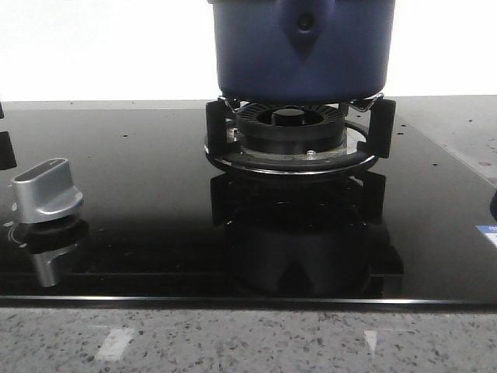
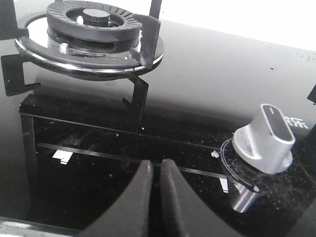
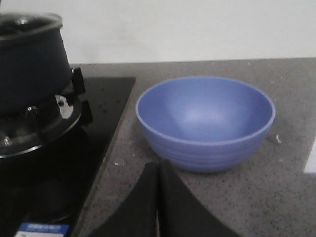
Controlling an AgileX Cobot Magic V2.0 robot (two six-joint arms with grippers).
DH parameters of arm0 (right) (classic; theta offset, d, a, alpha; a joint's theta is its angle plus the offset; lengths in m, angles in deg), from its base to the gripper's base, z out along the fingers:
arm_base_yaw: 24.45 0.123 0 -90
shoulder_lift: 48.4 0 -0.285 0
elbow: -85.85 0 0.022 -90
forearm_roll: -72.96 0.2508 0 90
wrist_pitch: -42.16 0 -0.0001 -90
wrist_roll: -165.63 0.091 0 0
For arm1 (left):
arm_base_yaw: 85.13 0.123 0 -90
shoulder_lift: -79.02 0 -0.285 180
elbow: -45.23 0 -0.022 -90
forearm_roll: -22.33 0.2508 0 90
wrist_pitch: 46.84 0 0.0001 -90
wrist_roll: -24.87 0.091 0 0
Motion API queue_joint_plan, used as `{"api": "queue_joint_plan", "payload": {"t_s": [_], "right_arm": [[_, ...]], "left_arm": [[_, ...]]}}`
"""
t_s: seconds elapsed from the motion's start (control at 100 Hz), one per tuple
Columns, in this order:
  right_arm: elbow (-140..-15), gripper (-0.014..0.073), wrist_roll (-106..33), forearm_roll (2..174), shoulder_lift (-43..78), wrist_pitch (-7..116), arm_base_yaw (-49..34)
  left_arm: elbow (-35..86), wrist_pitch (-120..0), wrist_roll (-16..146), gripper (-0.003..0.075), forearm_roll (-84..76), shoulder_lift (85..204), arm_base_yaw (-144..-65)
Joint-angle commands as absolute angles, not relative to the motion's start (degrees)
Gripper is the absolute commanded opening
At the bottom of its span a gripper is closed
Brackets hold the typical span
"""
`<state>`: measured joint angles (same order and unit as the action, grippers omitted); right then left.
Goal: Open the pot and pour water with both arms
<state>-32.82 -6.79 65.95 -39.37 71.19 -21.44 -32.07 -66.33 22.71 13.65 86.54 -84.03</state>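
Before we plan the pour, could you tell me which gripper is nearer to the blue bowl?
Right. The right gripper hovers just in front of the blue bowl on the counter; the left gripper is over the cooktop near the silver knob.

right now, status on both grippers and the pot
Left gripper shut, empty, over the glass cooktop. Right gripper shut, empty, facing the blue bowl. Pot on its burner, lid on. Nothing blocking.
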Motion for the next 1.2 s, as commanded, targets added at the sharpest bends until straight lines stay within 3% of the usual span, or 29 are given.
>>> {"api": "queue_joint_plan", "payload": {"t_s": [0.0, 0.16, 0.27, 0.78, 1.19], "right_arm": [[-29.7, -0.0074, -6.7, 64.6, -38.5, 62.4, -21.4], [-20.5, -0.0074, -6.7, 64.6, -38.5, 48.5, -21.4], [-16.6, -0.0074, -6.7, 64.6, -38.5, 45.3, -21.4], [-14.9, -0.0074, -6.7, 64.6, -38.5, 59.1, -21.4], [-14.9, -0.0074, -6.7, 64.0, -42.3, 59.1, -21.4]], "left_arm": [[-33.7, -64.7, 22.2, -0.0020, 12.5, 85.0, -84.0], [-33.7, -64.7, 22.2, -0.0020, 12.5, 85.0, -84.0], [-33.7, -64.7, 22.2, -0.0020, 12.5, 85.0, -84.0], [-33.7, -64.7, 22.2, -0.0020, 12.5, 85.0, -84.0], [-33.7, -64.7, 22.2, -0.0020, 12.5, 85.0, -84.0]]}}
